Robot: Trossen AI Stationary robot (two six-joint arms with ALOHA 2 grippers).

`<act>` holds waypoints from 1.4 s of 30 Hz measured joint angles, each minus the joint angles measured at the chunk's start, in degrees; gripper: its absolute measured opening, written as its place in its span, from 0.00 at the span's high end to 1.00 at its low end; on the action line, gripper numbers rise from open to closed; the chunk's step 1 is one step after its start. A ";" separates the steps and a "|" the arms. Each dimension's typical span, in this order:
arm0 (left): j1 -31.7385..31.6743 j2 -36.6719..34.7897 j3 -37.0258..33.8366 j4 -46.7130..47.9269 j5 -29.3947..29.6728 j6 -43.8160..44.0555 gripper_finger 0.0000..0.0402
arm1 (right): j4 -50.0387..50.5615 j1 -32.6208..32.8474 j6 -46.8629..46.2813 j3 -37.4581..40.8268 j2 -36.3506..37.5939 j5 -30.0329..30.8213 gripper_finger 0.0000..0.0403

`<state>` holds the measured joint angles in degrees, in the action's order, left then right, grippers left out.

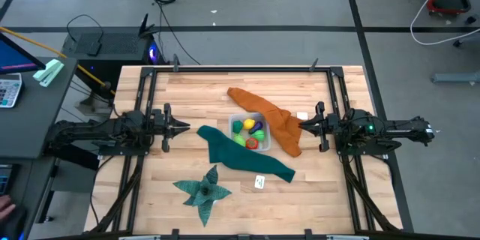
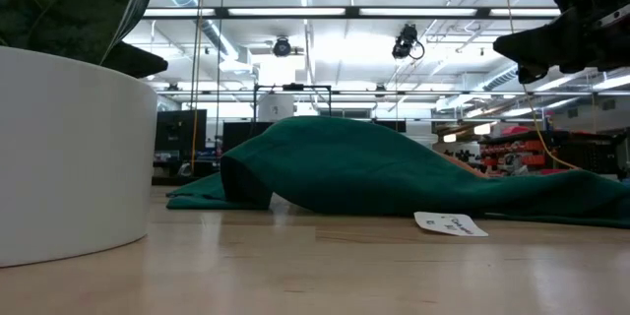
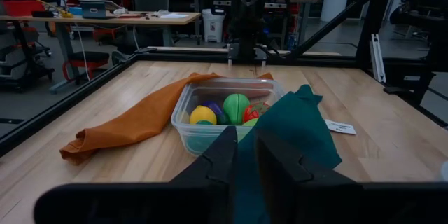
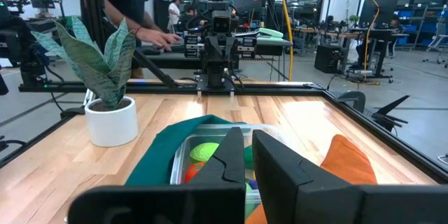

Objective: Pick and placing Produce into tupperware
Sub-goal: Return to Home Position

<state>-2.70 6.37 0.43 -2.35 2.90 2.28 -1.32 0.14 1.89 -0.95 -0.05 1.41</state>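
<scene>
Left hand (image 1: 180,128) and right hand (image 1: 303,126), fingers together, flank the clear plastic tupperware (image 1: 232,118) holding colourful toy produce (image 1: 249,124) at the middle of the counter (image 1: 337,187), the right one nearer.

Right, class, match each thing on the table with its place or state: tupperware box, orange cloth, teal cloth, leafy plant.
1 tupperware box
2 orange cloth
3 teal cloth
4 leafy plant

A between box and plant
B in a white pot
C holds toy produce
D beside the box, toward the right gripper

Pairs: 1-C, 2-D, 3-A, 4-B
</scene>
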 joint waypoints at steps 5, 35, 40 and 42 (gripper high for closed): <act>-0.01 0.00 0.00 -0.01 0.00 -0.01 0.87 | 0.00 0.00 0.00 0.00 -0.01 0.00 1.00; 0.00 0.00 -0.01 0.00 0.00 0.01 0.85 | 0.00 0.00 0.00 0.00 0.00 0.00 1.00; 0.00 -0.01 -0.01 -0.02 0.01 -0.02 0.84 | 0.00 0.00 0.02 0.00 0.00 0.00 1.00; 0.00 0.00 -0.01 0.00 0.00 0.02 0.84 | 0.00 0.00 0.01 0.00 0.00 0.00 1.00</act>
<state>-2.70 6.37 0.41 -2.35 2.90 2.30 -1.32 0.14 1.90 -0.95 -0.06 1.41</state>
